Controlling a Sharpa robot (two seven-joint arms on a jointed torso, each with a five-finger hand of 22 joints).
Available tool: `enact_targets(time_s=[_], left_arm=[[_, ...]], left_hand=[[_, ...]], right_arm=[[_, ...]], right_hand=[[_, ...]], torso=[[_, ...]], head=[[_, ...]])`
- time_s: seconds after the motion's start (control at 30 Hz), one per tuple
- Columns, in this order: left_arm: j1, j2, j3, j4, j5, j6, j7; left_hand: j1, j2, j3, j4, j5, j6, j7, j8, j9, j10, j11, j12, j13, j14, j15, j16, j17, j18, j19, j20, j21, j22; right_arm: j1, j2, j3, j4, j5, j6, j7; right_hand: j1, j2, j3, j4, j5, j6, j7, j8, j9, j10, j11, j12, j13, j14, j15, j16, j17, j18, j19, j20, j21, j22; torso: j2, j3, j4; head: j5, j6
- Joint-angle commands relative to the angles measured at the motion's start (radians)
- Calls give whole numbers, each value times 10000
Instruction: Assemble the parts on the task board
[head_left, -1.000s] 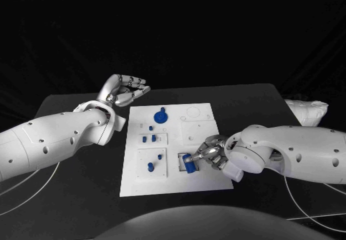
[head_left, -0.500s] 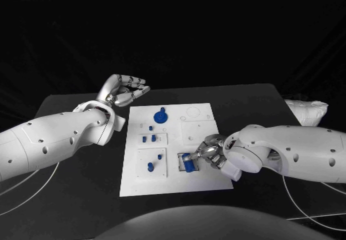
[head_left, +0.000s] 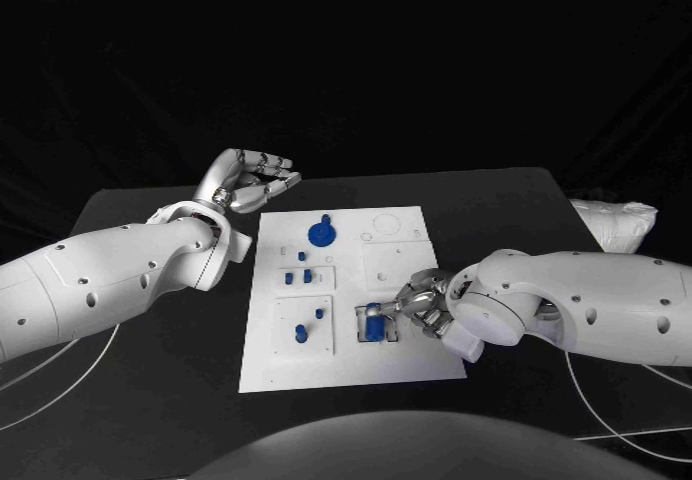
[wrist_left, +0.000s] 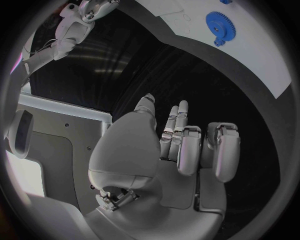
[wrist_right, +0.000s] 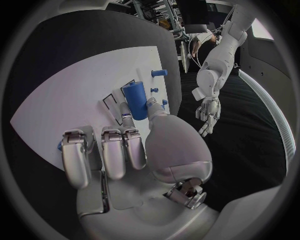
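While on its side, blue cylinder (head_left: 376, 323) between right hand (head_left: 418, 305) fingers (wrist_right: 133, 148)

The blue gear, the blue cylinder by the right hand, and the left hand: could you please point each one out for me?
blue gear (head_left: 320, 235): head view, centre of the toothed disc.
blue cylinder (wrist_right: 135, 100): right wrist view, middle of its side.
left hand (head_left: 254, 180): head view, middle of the curled fingers.

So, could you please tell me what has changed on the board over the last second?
The right hand has turned the blue cylinder it holds at the board's near right recess: the part lay askew a second ago and now lies straighter, slightly farther from the robot. The left hand stays raised, fingers curled, beyond the task board. The blue gear and small pegs have not moved.
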Motion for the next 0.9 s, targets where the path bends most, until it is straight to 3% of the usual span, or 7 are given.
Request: enact_targets(time_s=[0.03,0.47,0.77,0.9], left_arm=[[6,19,11,22,14,155,31],[7,47,11,4,15,175,23],[7,57,12,1,15,175,24],[7,51,12,7,15,181,26]], left_hand=[[11,112,-70,-12,35,31,-20,66,16,38,0,8,12,638,4,-13,1633,-150,1034,51,24,2635],[11,112,-70,-12,35,31,-20,66,16,38,0,8,12,638,4,-13,1633,-150,1034,51,24,2635],[11,112,-70,-12,35,31,-20,66,16,38,0,8,12,638,4,-13,1633,-150,1034,51,24,2635],[11,112,-70,-12,35,31,-20,66,16,38,0,8,12,638,4,-13,1633,-150,1034,51,24,2635]], right_arm=[[-14,24,-3,17,-34,179,4],[-14,66,-2,18,-5,233,-12],[-14,38,-2,39,-33,186,10],[-14,-25,-2,126,-361,-83,195]], right_hand=[[-89,-16,-83,19,-51,-57,43,-55,-15,1031,61,28,2627,1043,39,41,2632,-141,1047,21,44,2628],[-110,-47,-172,42,-80,-98,44,-43,0,1031,79,28,2627,1043,25,41,2632,-141,1047,19,44,2628],[-178,22,-498,217,-195,103,-120,609,473,1031,-70,28,2627,1043,-111,41,2632,-141,1047,-96,44,2628],[-151,107,-688,301,-169,139,-276,1235,1006,1031,-211,28,2627,1043,-236,41,2632,-141,1047,-209,44,2628]], torso=[[1,-5,4],[3,-2,2],[-6,-1,-5],[-3,5,-4]], head=[[8,1],[49,1],[78,1],[87,1]])
